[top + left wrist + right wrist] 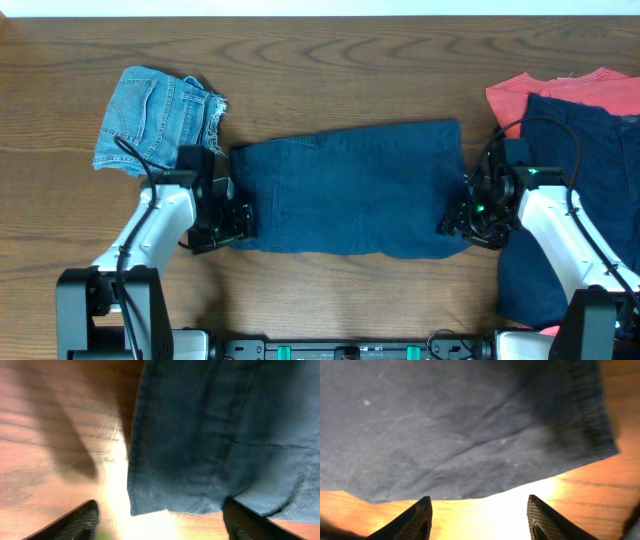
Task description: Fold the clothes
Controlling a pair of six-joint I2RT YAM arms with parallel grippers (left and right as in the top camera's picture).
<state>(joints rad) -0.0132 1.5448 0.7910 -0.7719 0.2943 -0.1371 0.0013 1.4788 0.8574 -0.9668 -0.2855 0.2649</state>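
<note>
A navy garment (612,165), cropped at the edge, covers most of the red shirt (512,98).

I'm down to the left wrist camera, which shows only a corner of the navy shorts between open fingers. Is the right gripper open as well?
Observer: Yes. The right gripper is open, with nothing between its fingers. They sit over bare table, just short of the edge of the navy shorts.
Operator: How do the shorts lie overall?
Observer: From overhead they are a flat, roughly rectangular shape spread between the left gripper and the right one.
Operator: Anything else on the table?
Observer: Light-blue denim shorts lie at the far left. A coral-red shirt lies at the far right, partly under another navy garment.
</note>
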